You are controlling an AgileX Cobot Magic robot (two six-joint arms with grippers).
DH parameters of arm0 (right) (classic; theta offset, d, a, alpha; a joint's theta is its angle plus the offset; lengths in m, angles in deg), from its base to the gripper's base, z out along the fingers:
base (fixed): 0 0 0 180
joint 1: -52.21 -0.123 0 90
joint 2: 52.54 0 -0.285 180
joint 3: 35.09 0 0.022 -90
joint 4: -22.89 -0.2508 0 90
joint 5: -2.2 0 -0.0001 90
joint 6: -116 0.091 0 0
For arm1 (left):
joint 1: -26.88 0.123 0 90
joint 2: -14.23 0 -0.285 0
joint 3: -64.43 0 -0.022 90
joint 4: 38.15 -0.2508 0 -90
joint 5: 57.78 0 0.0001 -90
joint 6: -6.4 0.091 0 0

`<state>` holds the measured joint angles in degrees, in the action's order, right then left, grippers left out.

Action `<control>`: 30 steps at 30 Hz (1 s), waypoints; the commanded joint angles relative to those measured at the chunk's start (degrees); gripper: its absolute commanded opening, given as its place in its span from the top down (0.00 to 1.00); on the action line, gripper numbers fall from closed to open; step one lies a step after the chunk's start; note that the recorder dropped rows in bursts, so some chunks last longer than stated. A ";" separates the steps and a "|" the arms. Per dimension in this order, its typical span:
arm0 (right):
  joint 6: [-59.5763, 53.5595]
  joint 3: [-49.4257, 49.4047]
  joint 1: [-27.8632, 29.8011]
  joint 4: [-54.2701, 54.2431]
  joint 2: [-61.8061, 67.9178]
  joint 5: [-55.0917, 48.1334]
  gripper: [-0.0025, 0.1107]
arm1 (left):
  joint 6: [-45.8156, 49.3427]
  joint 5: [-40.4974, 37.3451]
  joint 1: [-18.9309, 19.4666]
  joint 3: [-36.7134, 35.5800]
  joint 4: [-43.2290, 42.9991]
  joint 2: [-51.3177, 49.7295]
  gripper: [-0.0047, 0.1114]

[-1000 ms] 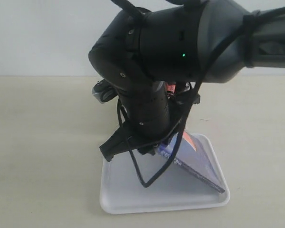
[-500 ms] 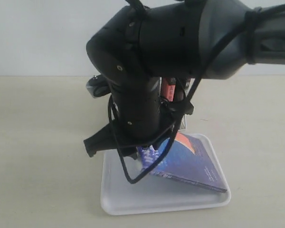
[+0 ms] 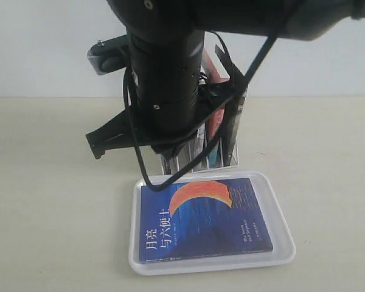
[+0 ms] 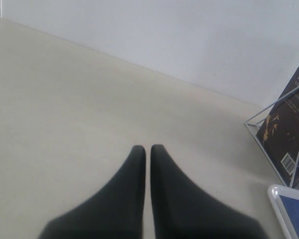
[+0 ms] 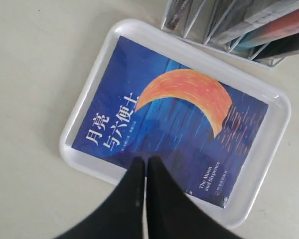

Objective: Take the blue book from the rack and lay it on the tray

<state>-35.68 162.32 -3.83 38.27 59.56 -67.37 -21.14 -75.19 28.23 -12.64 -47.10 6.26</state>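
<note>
The blue book (image 3: 201, 222) lies flat, cover up, inside the white tray (image 3: 282, 214); its orange crescent and white title face upward. In the right wrist view the book (image 5: 179, 119) fills the tray (image 5: 70, 144), and my right gripper (image 5: 146, 159) hovers above the book's near edge, shut with nothing between its fingers. The wire rack (image 3: 230, 152) stands just behind the tray, partly hidden by the right arm. My left gripper (image 4: 148, 148) is shut and empty over bare table, off to the side of the rack (image 4: 269, 149) and a corner of the tray (image 4: 276, 191).
Several other books remain upright in the rack (image 5: 214, 25), among them a black one (image 4: 289, 124) and a red-spined one (image 3: 214, 121). The bulky right arm (image 3: 164, 73) hangs over the rack. A pale wall runs behind the table.
The blue book went from tilted in the right gripper's grasp to flat on the tray. The right gripper let go and rose well above it.
</note>
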 commanded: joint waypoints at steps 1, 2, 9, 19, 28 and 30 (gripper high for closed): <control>-3.44 0.51 0.13 2.86 -1.94 -0.40 0.98 | 0.25 0.72 0.14 -0.15 -0.03 0.18 0.92; -3.44 0.30 0.13 3.79 -2.51 -0.40 0.98 | 0.25 0.72 0.14 -0.15 -0.03 0.18 0.92; 2.05 -14.51 0.13 13.19 -15.35 -0.40 0.98 | 0.25 0.72 0.14 -0.15 -0.03 0.18 0.92; 25.59 -46.30 1.24 31.84 -45.19 7.31 0.98 | 0.25 0.72 0.14 -0.15 -0.03 0.18 0.92; 13.85 -46.30 27.36 23.26 -44.54 29.18 0.98 | 0.25 0.72 0.14 -0.15 -0.03 0.18 0.92; 13.43 -46.30 28.63 20.11 -44.42 29.16 0.98 | 0.25 0.72 0.14 -0.15 -0.03 0.18 0.92</control>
<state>-20.66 116.24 23.53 60.94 14.99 -39.52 -21.14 -75.19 28.23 -12.64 -47.10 6.26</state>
